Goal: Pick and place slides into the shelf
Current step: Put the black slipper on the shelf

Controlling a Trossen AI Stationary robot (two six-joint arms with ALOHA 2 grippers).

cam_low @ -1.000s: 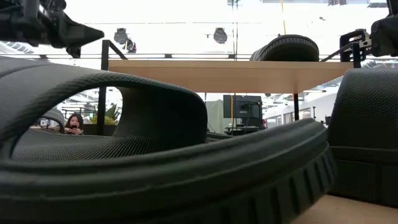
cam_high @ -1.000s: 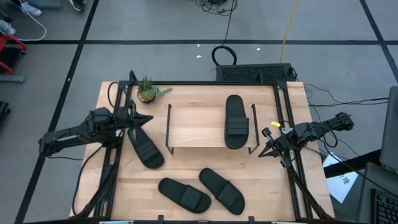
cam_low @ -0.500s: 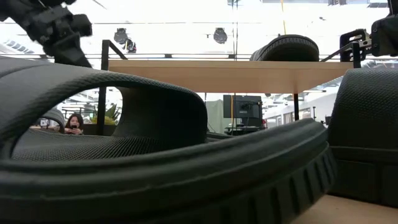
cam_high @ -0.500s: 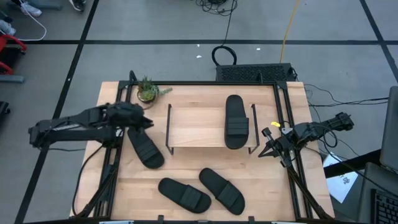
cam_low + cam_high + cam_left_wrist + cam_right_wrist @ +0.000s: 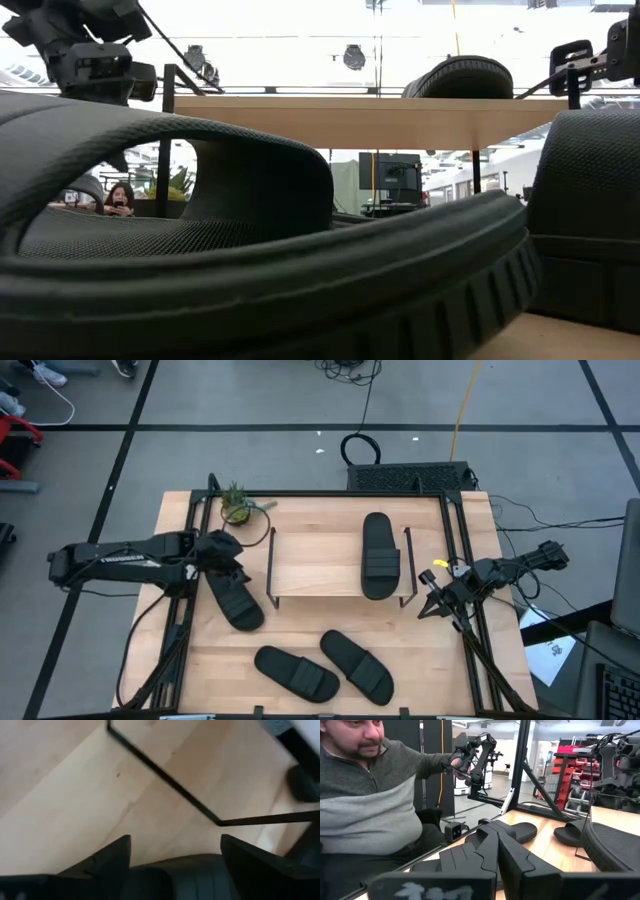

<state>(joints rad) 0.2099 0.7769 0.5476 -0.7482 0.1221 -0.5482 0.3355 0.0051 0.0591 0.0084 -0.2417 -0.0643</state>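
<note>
- The left gripper (image 5: 232, 565) hangs over the far end of a sandal (image 5: 236, 600) on the left side of the table (image 5: 310, 630), just beside the shelf (image 5: 315, 568). From above, the arm hides that end of the sandal.
- In the left wrist view its two fingers (image 5: 107, 857) stand wide apart with the sandal's strap (image 5: 195, 875) between them. They do not squeeze it, and I cannot tell if they touch it.
- One sandal (image 5: 379, 555) lies on the right part of the shelf's wooden top.
- Two more sandals (image 5: 295, 672) (image 5: 356, 665) lie side by side near the front edge of the table.
- In the low view one of these fills most of the picture, so little of the table shows.
- The right gripper (image 5: 432, 603) waits at the right edge of the table, closed and holding nothing.
- A small plant (image 5: 237, 506) stands at the far left corner.
- A person in a grey top (image 5: 365, 810) sits past the table, cut off by the picture's edge.
</note>
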